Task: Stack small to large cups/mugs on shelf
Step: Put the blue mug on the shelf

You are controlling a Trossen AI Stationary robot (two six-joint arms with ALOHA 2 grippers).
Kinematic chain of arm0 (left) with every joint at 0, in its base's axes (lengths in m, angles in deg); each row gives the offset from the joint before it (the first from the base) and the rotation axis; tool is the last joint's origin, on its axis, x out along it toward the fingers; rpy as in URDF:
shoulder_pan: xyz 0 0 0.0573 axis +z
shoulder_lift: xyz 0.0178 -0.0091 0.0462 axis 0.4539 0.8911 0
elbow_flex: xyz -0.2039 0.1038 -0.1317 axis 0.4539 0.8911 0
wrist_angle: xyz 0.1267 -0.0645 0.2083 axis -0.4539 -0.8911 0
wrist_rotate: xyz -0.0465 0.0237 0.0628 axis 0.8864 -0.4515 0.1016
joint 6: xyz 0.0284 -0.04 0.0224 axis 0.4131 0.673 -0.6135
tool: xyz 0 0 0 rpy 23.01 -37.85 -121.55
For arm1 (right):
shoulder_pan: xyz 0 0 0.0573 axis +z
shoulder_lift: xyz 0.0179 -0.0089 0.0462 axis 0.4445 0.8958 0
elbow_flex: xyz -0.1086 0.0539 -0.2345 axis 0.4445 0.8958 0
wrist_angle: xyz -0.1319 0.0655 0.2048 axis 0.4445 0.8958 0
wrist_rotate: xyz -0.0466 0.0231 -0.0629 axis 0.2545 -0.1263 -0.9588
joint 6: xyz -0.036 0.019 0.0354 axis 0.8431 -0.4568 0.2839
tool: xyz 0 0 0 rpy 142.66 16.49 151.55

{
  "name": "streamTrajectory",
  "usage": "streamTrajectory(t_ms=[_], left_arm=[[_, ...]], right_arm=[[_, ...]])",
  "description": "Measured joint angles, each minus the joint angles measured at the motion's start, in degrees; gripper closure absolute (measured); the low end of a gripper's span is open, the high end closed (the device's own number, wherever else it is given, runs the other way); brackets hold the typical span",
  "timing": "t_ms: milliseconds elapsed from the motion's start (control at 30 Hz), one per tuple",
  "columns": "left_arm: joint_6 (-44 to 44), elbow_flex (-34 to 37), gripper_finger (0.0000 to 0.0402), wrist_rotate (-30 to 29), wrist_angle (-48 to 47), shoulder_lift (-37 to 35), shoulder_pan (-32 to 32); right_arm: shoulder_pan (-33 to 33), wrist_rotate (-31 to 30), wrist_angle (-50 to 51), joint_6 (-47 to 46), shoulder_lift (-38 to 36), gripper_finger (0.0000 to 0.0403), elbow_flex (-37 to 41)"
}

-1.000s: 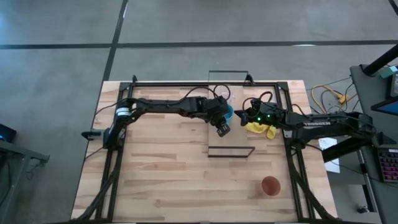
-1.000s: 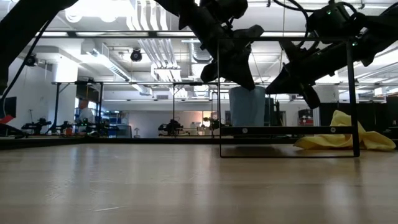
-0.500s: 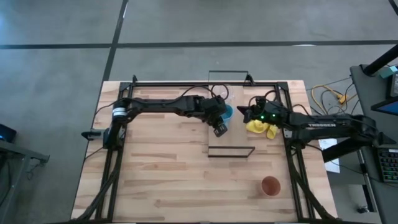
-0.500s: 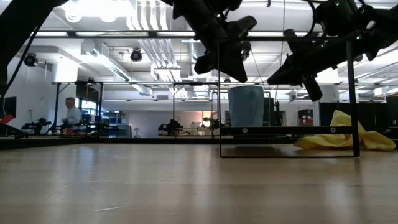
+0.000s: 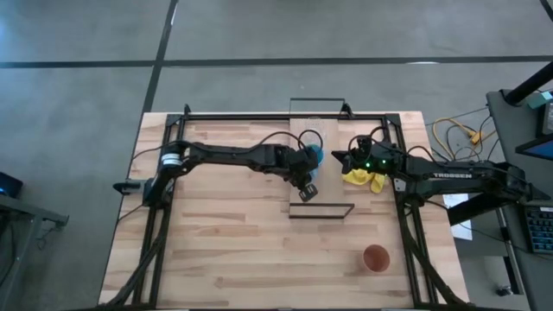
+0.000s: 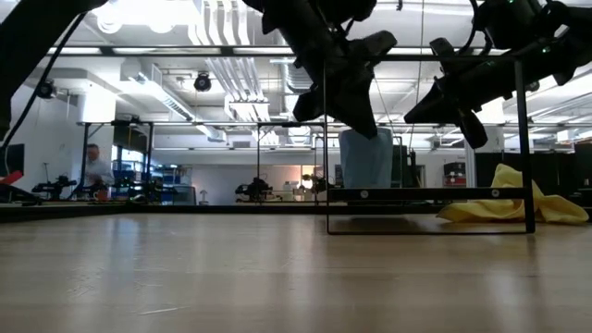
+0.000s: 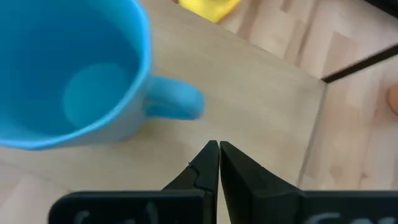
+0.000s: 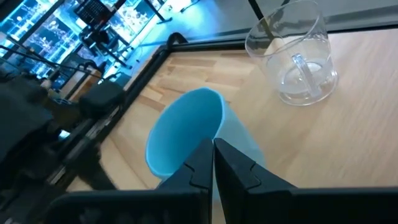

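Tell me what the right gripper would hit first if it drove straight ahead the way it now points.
Probably the light-blue mug. The right gripper, fingers shut, points right at the mug's side on the shelf. The clear glass cup stands beyond and off that line, though depth is hard to judge.

Shelf (image 5: 321, 177) on tabletop (image 5: 225, 233) carries blue mug (image 5: 314, 155), glass cup (image 5: 310, 136); tabletop carries yellow cloth (image 5: 364, 180), brown-orange cup (image 5: 375, 258).

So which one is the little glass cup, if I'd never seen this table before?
Find the narrow light-wood shelf with a thin black wire frame, in the middle of the big wooden table. At its far end, just beyond the light-blue mug, stands the glass cup. It is the only see-through vessel; the blue mug is opaque, and the brown-orange cup sits alone near the table's front right corner.
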Motion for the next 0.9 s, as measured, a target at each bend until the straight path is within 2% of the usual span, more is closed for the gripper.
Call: streamTrajectory(t_ms=[133, 400, 633, 900], left_arm=[[0.0, 0.0, 0.0402, -2.9, 0.3, 0.3, 0.3], [0.0, 0.1, 0.0402, -3.8, 1.7, 0.3, 0.7], [0.7, 0.2, 0.0402, -4.1, 8.0, 0.3, 1.1], [2.9, 0.2, 0.0402, -4.4, 9.0, 1.0, 1.7]], right_arm=[[0.0, 0.0, 0.2, 0.0, 0.0, 0.0394, 0.0], [0.0, 0.0, 0.8, -0.1, 0.2, 0.0394, 0.0], [0.0, -0.2, 0.9, -0.2, 2.7, 0.0394, 0.0], [0.3, -0.2, 0.4, -0.2, 2.6, 0.0394, 0.0]])
